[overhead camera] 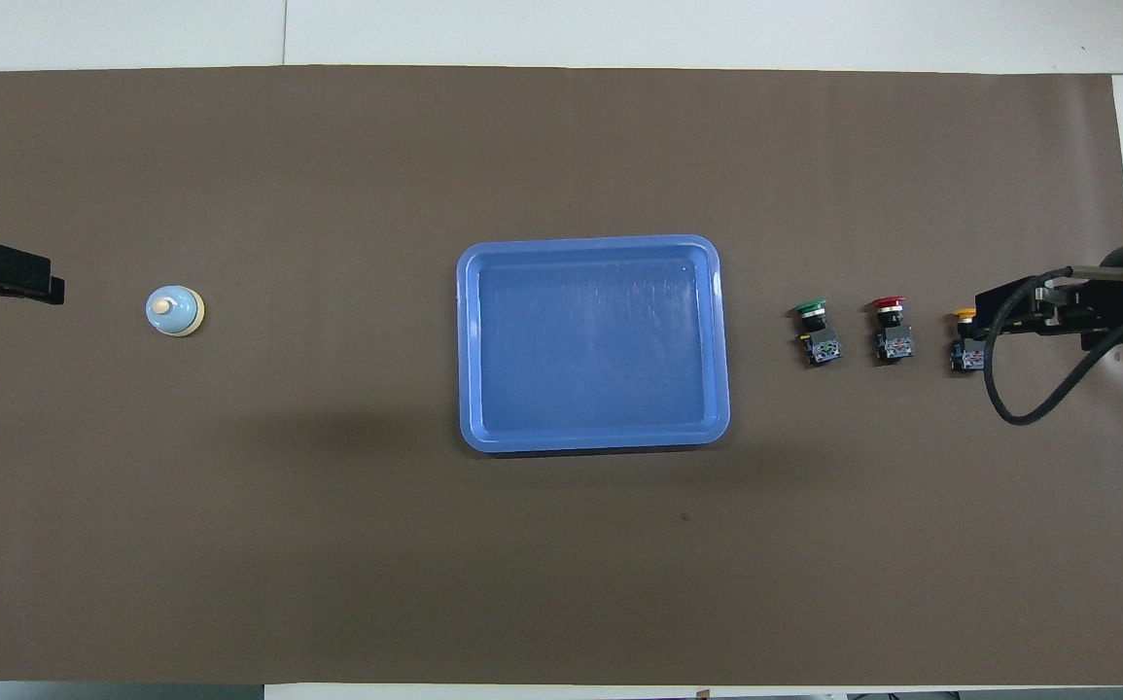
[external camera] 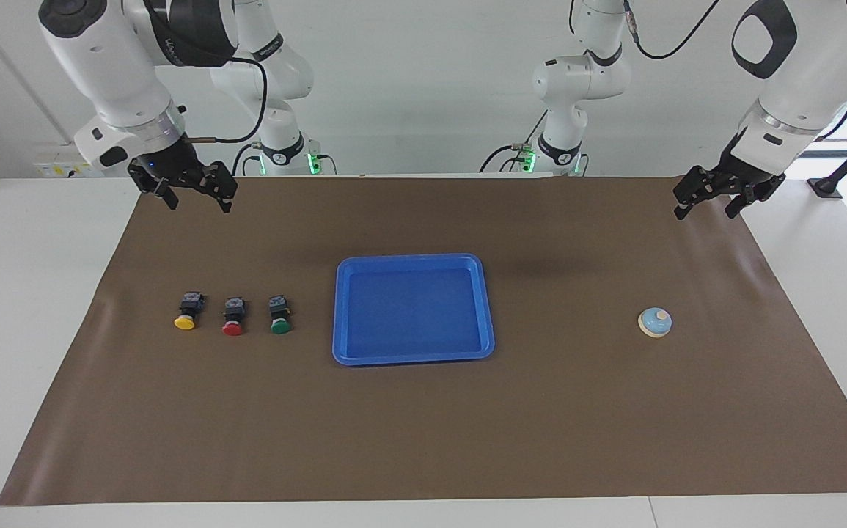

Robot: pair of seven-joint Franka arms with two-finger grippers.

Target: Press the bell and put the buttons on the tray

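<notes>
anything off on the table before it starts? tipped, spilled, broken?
Nothing stands out. The tray lies flat mid-table with nothing in it. The yellow button, red button and green button lie in a neat row toward the right arm's end, apart from each other. The bell sits upright toward the left arm's end.

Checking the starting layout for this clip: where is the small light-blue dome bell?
The small light-blue dome bell sits alone on the brown mat toward the left arm's end of the table, beside the shallow bright-blue plastic tray with bare mat between them.
</notes>
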